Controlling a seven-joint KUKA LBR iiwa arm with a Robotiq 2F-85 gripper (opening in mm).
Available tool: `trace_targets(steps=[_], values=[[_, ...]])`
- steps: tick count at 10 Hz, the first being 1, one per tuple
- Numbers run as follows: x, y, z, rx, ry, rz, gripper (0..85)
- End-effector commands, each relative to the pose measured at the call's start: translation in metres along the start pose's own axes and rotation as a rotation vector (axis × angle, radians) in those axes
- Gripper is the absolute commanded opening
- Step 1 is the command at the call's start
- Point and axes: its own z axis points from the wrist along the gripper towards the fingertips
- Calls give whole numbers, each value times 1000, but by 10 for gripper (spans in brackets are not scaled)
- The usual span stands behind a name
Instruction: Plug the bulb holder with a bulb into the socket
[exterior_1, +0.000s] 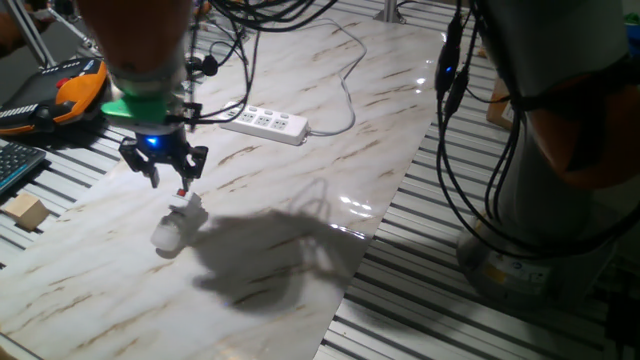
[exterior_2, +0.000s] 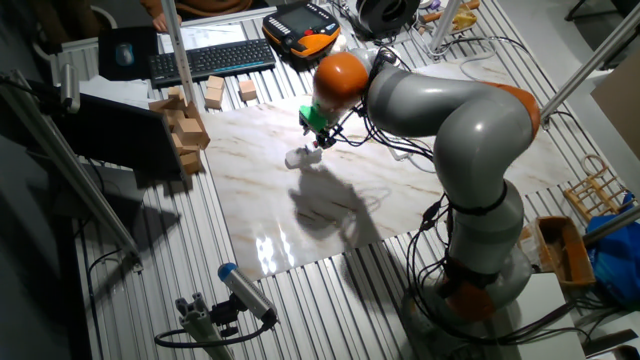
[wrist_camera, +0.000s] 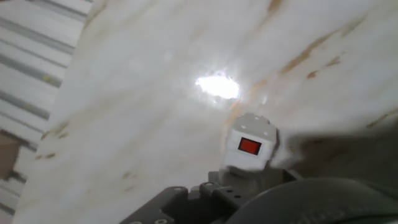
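Observation:
The white bulb holder (exterior_1: 188, 208) lies on its side on the marble board (exterior_1: 300, 200), red switch up, with the white bulb (exterior_1: 165, 238) at its near end. My gripper (exterior_1: 170, 178) hangs just above the holder's switch end. Its fingers look spread and hold nothing. The hand view shows the holder (wrist_camera: 249, 148) with its red switch close below. The other fixed view shows the gripper (exterior_2: 318, 133) over the holder (exterior_2: 300, 157). The socket, a white power strip (exterior_1: 265, 122) with a cable, lies at the far side of the board.
A wooden block (exterior_1: 25, 212), a keyboard (exterior_1: 15, 165) and an orange-black pendant (exterior_1: 70, 90) sit left of the board. Stacked wooden blocks (exterior_2: 185, 125) stand by the board's edge. Black cables hang at the back. The robot base (exterior_2: 480, 270) stands to the right.

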Motion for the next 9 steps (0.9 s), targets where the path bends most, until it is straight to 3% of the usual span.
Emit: trace_targets(steps=[1, 3, 4, 5, 6, 8, 9], values=[[0, 0, 0, 48, -50, 382, 510], [0, 0, 0, 112, -38, 370, 510], [0, 0, 0, 126, -40, 361, 510], [0, 0, 0, 129, -34, 360, 510], [0, 0, 0, 123, -22, 364, 680], [0, 3, 9, 113, -7, 375, 680], [3, 3, 14, 105, -14, 374, 680]])
